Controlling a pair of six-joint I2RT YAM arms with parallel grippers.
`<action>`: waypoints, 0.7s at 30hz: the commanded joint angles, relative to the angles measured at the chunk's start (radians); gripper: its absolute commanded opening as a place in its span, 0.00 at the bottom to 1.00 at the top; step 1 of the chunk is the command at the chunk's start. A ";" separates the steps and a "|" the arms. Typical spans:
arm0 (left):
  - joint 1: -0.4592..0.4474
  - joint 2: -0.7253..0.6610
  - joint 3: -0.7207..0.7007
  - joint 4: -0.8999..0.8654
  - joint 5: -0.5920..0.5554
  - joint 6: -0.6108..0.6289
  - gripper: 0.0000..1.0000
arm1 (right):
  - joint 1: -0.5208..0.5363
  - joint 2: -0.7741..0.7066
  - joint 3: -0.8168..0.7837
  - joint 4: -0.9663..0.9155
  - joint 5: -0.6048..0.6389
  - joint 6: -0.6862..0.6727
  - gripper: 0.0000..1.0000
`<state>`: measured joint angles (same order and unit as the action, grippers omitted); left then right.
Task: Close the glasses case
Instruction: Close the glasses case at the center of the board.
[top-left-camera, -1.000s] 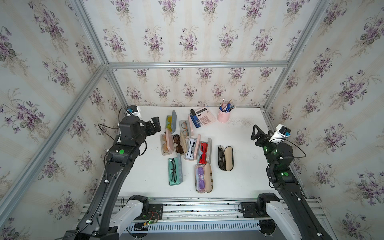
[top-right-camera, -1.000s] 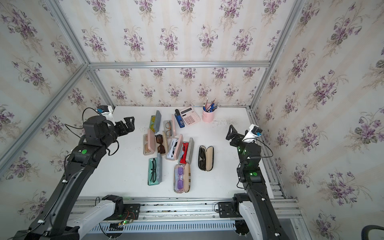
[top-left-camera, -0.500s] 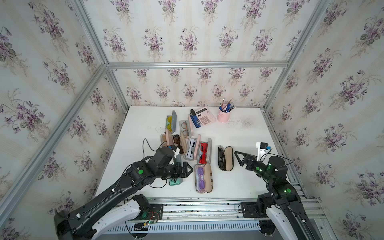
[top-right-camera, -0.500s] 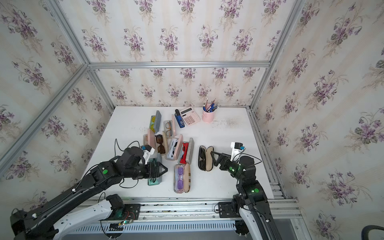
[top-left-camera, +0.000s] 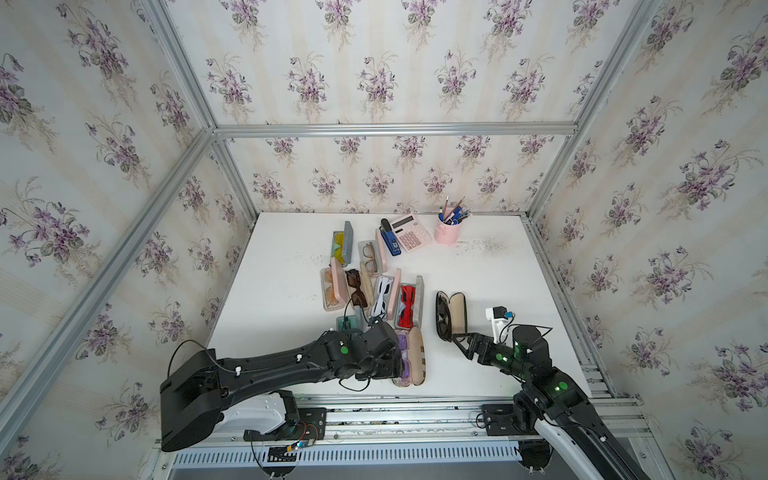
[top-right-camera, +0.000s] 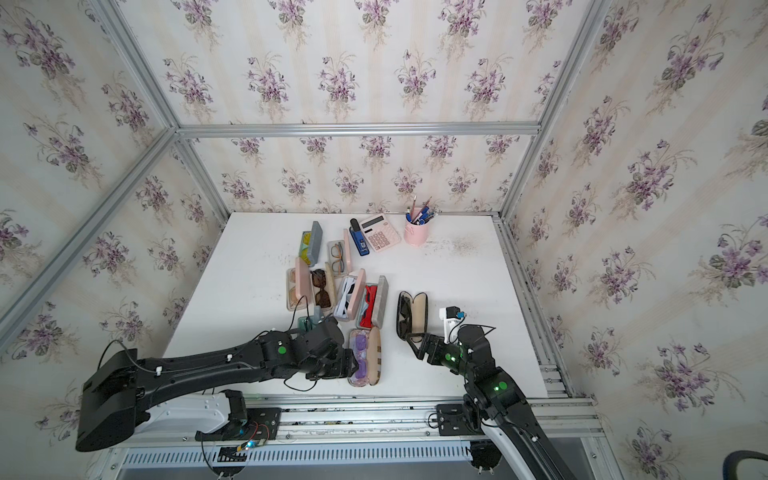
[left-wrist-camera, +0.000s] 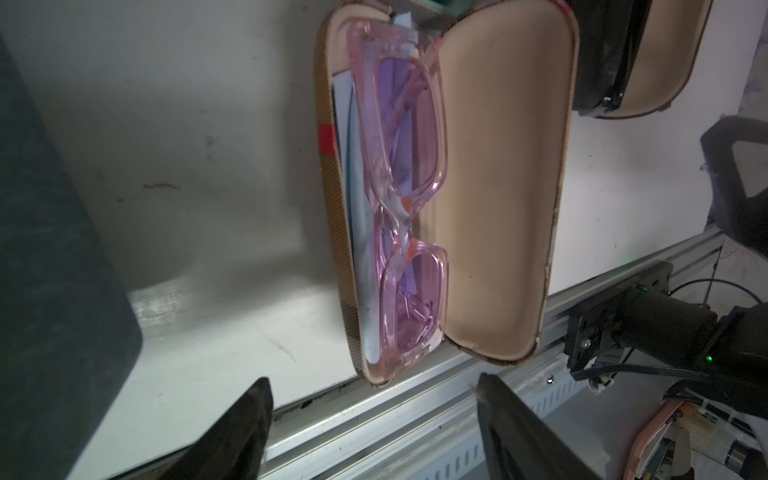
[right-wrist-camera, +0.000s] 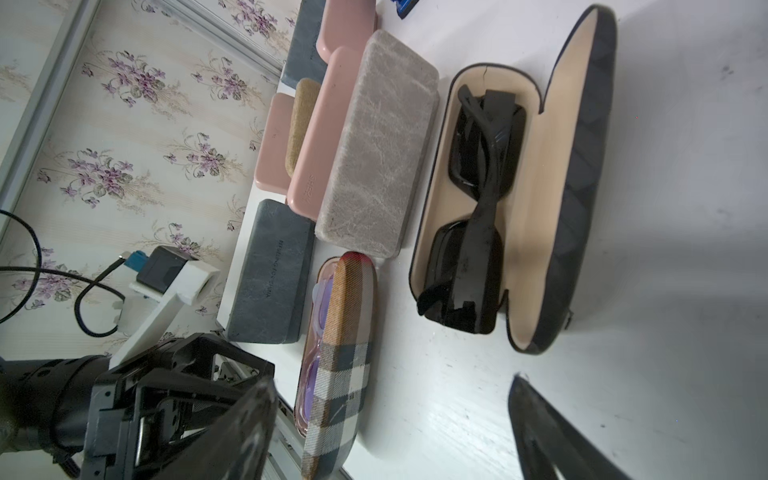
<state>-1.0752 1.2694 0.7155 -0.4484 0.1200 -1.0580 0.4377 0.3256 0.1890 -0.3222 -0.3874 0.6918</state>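
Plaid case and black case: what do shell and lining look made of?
Plaid case: woven checked fabric over a stiff shell, matte, weave visible; lining smooth beige, perhaps felt or suede. Black case: faceted skin with slight sheen, likely faux leather or plastic; matte beige lining.

A cluster of open glasses cases fills the middle of the white worktop, packed edge to edge. Both side margins lie bare. A narrow bare strip separates the plaid case from the black case. The left arm lies low across the front. A calculator and pen cup stand at the back.
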 joint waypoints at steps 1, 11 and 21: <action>0.000 0.042 0.012 0.043 -0.051 -0.025 0.72 | 0.039 0.037 -0.013 0.062 0.040 0.027 0.85; 0.016 -0.024 -0.020 -0.033 -0.131 -0.040 0.70 | 0.232 0.174 -0.011 0.177 0.158 0.058 0.84; 0.062 0.051 -0.027 0.019 -0.104 0.003 0.64 | 0.339 0.337 -0.014 0.313 0.228 0.081 0.84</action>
<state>-1.0225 1.3071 0.6914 -0.4423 0.0193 -1.0782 0.7601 0.6357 0.1715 -0.0765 -0.2001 0.7601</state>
